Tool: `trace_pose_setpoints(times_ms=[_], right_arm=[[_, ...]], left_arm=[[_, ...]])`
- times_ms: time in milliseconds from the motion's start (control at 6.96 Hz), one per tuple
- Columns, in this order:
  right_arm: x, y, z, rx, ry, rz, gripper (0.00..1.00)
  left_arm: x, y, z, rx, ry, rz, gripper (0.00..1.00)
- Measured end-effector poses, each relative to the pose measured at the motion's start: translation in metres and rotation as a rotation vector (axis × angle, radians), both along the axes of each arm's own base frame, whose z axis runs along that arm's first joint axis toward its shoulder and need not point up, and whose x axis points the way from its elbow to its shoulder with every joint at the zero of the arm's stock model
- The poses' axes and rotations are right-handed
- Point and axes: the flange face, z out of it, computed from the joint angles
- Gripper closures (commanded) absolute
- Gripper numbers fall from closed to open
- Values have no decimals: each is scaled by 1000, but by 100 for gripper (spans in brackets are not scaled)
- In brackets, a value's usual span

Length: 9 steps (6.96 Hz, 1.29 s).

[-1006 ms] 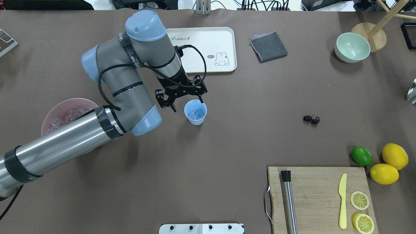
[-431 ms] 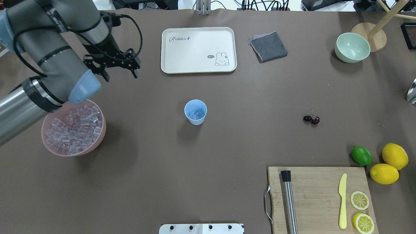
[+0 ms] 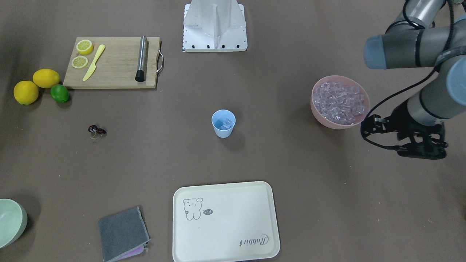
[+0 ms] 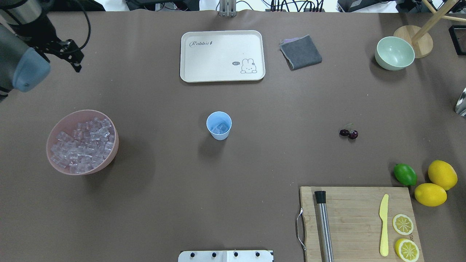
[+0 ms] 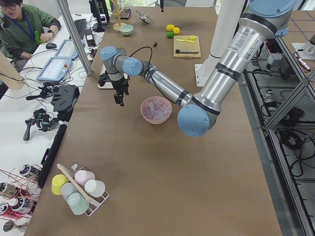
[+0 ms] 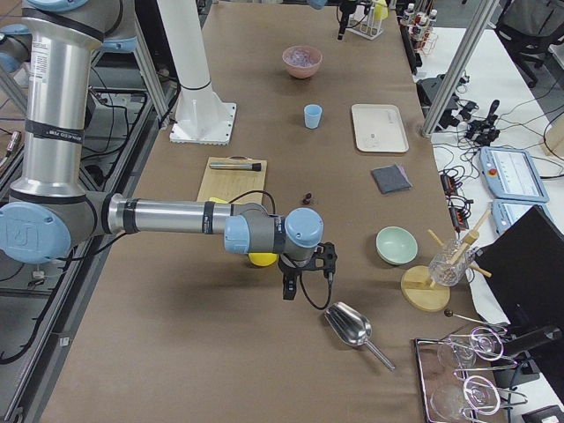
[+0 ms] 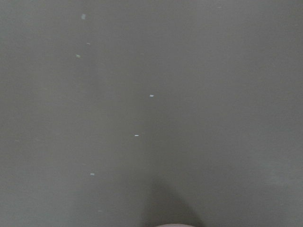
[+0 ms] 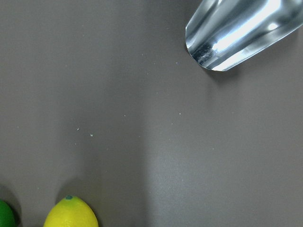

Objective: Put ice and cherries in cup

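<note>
The left hand (image 4: 72, 60) hangs above the desk (image 4: 164, 189) beyond the pink bowl (image 4: 109, 162) (wide open); the blue cup (image 4: 218, 125) holds a few clear ice cubes (image 4: 220, 128).

**Free room and obstacles.** Bare table (image 4: 276, 153) surrounds the cup (image 4: 218, 125) on every side, and its mouth is open from above. We trace an unobstructed lane from the cup to the cherries (image 4: 348, 133). The lime (image 4: 405, 174) and cutting board (image 4: 356, 218) lie nearer the robot, well apart from them. The pink bowl (image 4: 98, 168) is uncovered. The left arm (image 4: 29, 71) hangs beyond it, at the far-left corner. The tray (image 4: 222, 56) lies beyond the cup, well apart.
</note>
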Motion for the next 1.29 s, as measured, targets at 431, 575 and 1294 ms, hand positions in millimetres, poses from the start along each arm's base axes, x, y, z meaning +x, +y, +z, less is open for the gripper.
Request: trace_pose_setpoints(times_ms=[431,575,1294], right_arm=[[0,0,-1,2,1,0,0],[0,0,-1,3,1,0,0],[-6,-16,-19,-6,4,37,0]], left_arm=[[-121,-2,113,45,-80,100,3],[-159,-3,143,33,-85,102,3],[-267,43,277,-10,-84,1,3]])
